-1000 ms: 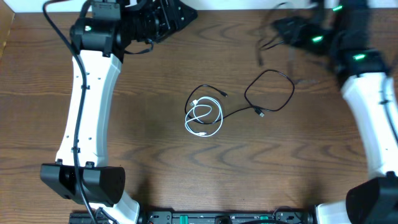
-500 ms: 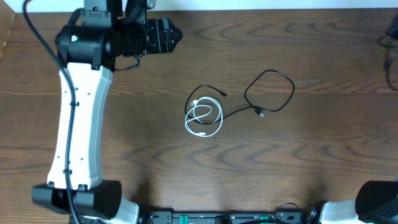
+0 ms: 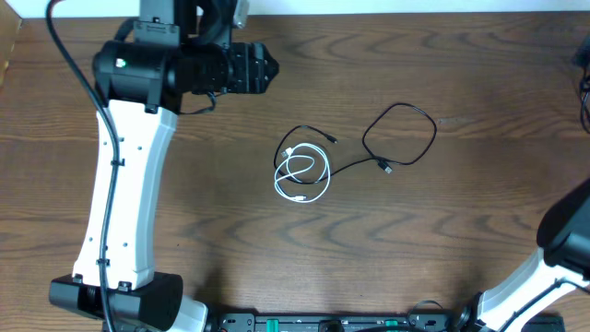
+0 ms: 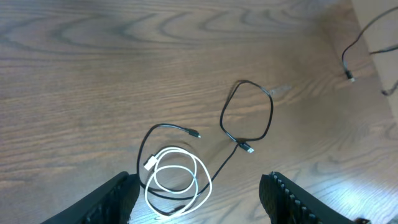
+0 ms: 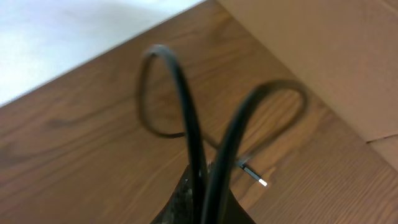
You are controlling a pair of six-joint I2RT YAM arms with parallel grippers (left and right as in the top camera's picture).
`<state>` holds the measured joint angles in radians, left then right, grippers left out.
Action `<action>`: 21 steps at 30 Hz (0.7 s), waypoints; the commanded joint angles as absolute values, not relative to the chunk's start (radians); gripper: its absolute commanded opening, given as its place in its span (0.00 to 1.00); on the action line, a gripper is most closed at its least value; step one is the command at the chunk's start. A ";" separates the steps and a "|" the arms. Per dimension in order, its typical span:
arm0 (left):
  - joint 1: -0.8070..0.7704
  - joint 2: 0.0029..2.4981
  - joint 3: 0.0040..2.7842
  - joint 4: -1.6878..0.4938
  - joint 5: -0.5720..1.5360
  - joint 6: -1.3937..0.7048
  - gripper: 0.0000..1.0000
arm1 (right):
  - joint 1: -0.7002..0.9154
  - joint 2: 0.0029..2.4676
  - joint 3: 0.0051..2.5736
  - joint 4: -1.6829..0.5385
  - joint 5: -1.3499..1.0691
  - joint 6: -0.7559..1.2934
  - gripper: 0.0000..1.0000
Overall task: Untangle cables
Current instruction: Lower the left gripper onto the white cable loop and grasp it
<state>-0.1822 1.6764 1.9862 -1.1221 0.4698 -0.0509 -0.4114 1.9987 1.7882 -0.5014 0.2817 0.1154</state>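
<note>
The cables lie mid-table, overlapping but not joined. A white cord point(image 3: 296, 195) is coiled in small loops, and a thin black cord point(image 3: 387, 168) runs through the coil and out to a wide loop on the right. My left gripper point(image 3: 265, 72) hovers open to their upper left. In the left wrist view its fingers point(image 4: 118, 199) flank the white cord point(image 4: 150, 164), with the black cord point(image 4: 247, 148) beyond. My right gripper point(image 5: 205, 183) is shut on a doubled loop of another black cable point(image 5: 186, 106) with a small plug point(image 5: 255, 178), at the table's far right edge.
A cardboard box point(image 5: 323, 50) stands by the table's right edge, close to the right gripper. The left arm's white link point(image 3: 124, 194) crosses the table's left side. The right arm point(image 3: 567, 231) shows at the lower right corner.
The right arm swung off to the right, out of the overhead view, carrying its black cable. The left gripper came forward from the back edge toward the cables. The two cords stayed put.
</note>
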 commanded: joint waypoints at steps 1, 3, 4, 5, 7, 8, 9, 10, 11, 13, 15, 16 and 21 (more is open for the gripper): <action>-0.229 1.674 2.000 -1.125 0.404 -0.038 0.67 | -0.414 2.059 1.805 -0.474 0.390 0.096 0.01; -0.247 1.674 2.000 -1.125 0.379 -0.038 0.67 | -0.413 2.079 1.805 -0.476 0.390 0.112 0.40; -0.255 1.674 2.000 -1.125 0.369 -0.037 0.66 | -0.413 2.085 1.805 -0.482 0.390 0.128 0.56; -0.263 1.674 2.000 -1.125 0.364 -0.037 0.67 | -0.413 2.090 1.805 -0.491 0.390 0.142 0.69; -0.273 1.674 2.000 -1.125 0.364 -0.037 0.67 | -0.414 2.091 1.805 -0.518 0.390 0.161 0.80; -0.279 1.674 2.000 -1.125 0.361 -0.038 0.67 | -0.416 2.091 1.805 -0.530 0.389 0.161 0.85; -0.284 1.674 2.000 -1.125 0.355 -0.038 0.67 | -0.418 2.090 1.805 -0.547 0.390 0.161 0.88; -0.288 1.674 2.000 -1.125 0.349 -0.038 0.67 | -0.418 2.088 1.805 -0.565 0.390 0.161 0.91; -0.291 1.674 2.000 -1.125 0.349 -0.037 0.67 | -0.418 2.087 1.805 -0.580 0.390 0.161 0.93; -0.294 1.674 2.000 -1.125 0.350 -0.038 0.67 | -0.418 2.085 1.806 -0.612 0.385 0.161 0.96; -0.294 1.674 2.000 -1.125 0.350 -0.037 0.67 | -0.418 2.075 1.806 -0.650 0.339 0.160 0.99; -0.293 1.674 2.000 -1.125 0.349 -0.037 0.68 | -0.418 2.063 1.806 -0.669 0.297 0.160 0.99; -0.293 1.680 2.000 -1.119 0.350 0.001 0.70 | -0.414 1.937 1.806 -0.749 -0.082 0.161 0.99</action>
